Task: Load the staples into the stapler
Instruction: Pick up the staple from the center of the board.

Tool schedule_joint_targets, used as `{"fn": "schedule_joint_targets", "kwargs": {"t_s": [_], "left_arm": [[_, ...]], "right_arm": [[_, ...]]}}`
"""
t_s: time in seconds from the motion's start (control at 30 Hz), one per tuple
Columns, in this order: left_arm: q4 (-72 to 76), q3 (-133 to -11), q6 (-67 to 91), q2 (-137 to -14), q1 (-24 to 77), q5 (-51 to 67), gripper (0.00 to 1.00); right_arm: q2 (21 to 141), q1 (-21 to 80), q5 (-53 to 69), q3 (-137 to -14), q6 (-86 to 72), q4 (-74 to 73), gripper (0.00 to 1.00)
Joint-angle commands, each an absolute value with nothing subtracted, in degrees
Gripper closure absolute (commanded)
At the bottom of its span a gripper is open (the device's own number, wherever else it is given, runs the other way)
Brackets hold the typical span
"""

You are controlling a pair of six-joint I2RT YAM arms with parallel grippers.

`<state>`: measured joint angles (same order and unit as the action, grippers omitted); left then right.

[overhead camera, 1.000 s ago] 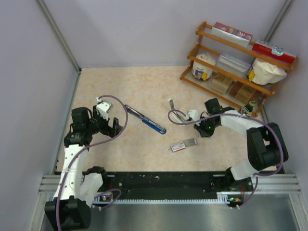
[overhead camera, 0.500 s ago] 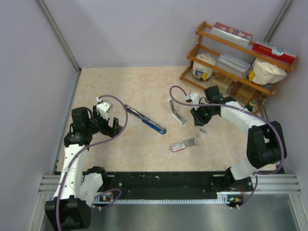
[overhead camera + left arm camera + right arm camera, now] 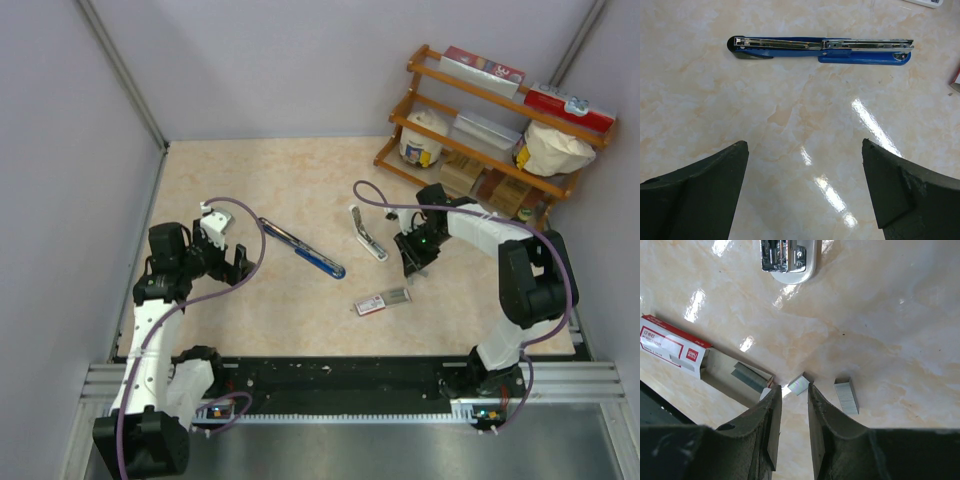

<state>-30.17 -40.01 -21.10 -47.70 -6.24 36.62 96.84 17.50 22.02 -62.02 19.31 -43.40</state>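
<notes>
The blue stapler [image 3: 302,250] [image 3: 820,46] lies opened flat near the table's middle, its metal channel facing up. My left gripper [image 3: 235,265] [image 3: 803,145] hangs wide open just short of it, holding nothing. The red-and-white staple box [image 3: 383,300] [image 3: 672,346] has its grey tray [image 3: 722,371] slid out, with staples [image 3: 750,376] inside. Two short loose staple strips lie on the table: one [image 3: 799,384] right at the tips of my right gripper [image 3: 412,262] [image 3: 793,388], the other [image 3: 846,396] just to its right. The right jaws stand a narrow gap apart with nothing between them.
A white stapler [image 3: 366,232] [image 3: 788,257] lies just beyond the right gripper. A wooden rack [image 3: 490,140] with boxes and jars fills the back right corner. Grey walls close in the left and far sides.
The right gripper swung toward the white stapler, then came back down beside the open staple box, and its jaws parted slightly. The left arm and the blue stapler have not moved.
</notes>
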Motion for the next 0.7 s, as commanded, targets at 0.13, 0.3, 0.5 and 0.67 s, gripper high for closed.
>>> {"fn": "schedule_joint_targets", "kwargs": {"t_s": [0.13, 0.3, 0.5, 0.67], "left_arm": [[-28.7, -39.9, -21.4, -47.2, -6.5, 37.5, 0.01], [-28.8, -39.9, -21.4, -47.0, -6.7, 37.3, 0.01], [-28.5, -40.0, -21.3, -46.8, -6.7, 36.8, 0.01], [-28.2, -40.0, -21.3, -46.6, -6.9, 35.9, 0.01]], "right_arm": [[96.7, 18.1, 24.8, -65.0, 22.4, -46.6, 0.7], [88.9, 18.1, 30.0, -64.5, 26.6, -45.7, 0.66], [74.8, 18.1, 34.2, -62.6, 28.1, -41.3, 0.6], [66.3, 18.1, 35.9, -62.8, 26.4, -38.2, 0.34]]}}
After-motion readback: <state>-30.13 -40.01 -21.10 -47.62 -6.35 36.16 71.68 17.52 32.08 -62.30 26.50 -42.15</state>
